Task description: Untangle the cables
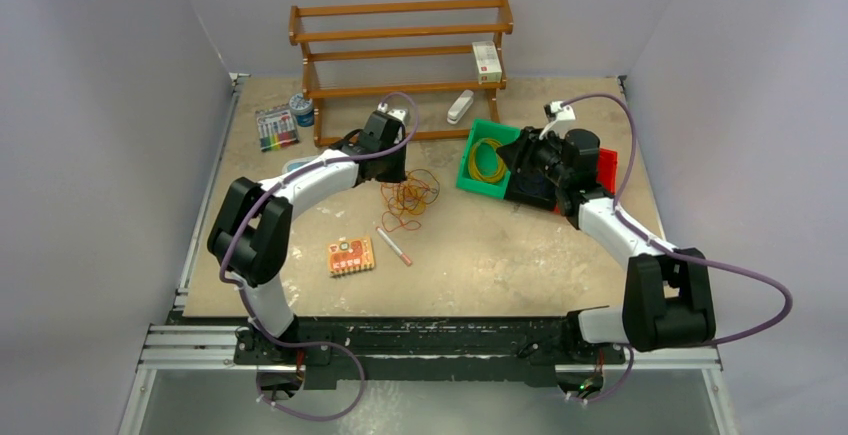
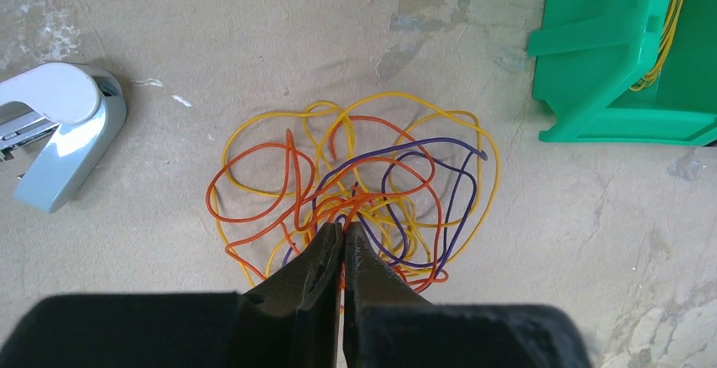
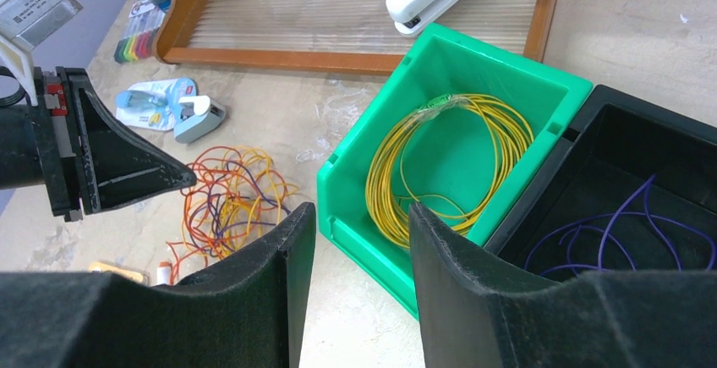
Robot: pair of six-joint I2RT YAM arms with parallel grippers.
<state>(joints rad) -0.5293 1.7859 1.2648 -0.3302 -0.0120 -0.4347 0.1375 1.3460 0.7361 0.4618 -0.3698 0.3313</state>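
The cables (image 1: 411, 195) lie as a loose tangle of yellow, orange-red and dark blue loops on the table, left of centre; they also show in the left wrist view (image 2: 355, 190) and the right wrist view (image 3: 228, 194). My left gripper (image 1: 397, 173) sits at the tangle's far edge, its jaws pressed together with an orange-red strand pinched between the tips. My right gripper (image 3: 362, 216) is open and empty, above the right side of a green bin (image 3: 355, 190). It is apart from the tangle.
The green bin (image 1: 470, 177) holds a yellow cable coil (image 3: 457, 152). A black bin (image 3: 592, 123) beside it holds purple cable. A red bin (image 1: 606, 169), a wooden rack (image 1: 400, 50), a white stapler (image 1: 460, 107), a light-blue stapler (image 2: 59, 123), a marker (image 1: 393, 243) and an orange card (image 1: 351, 256) lie around.
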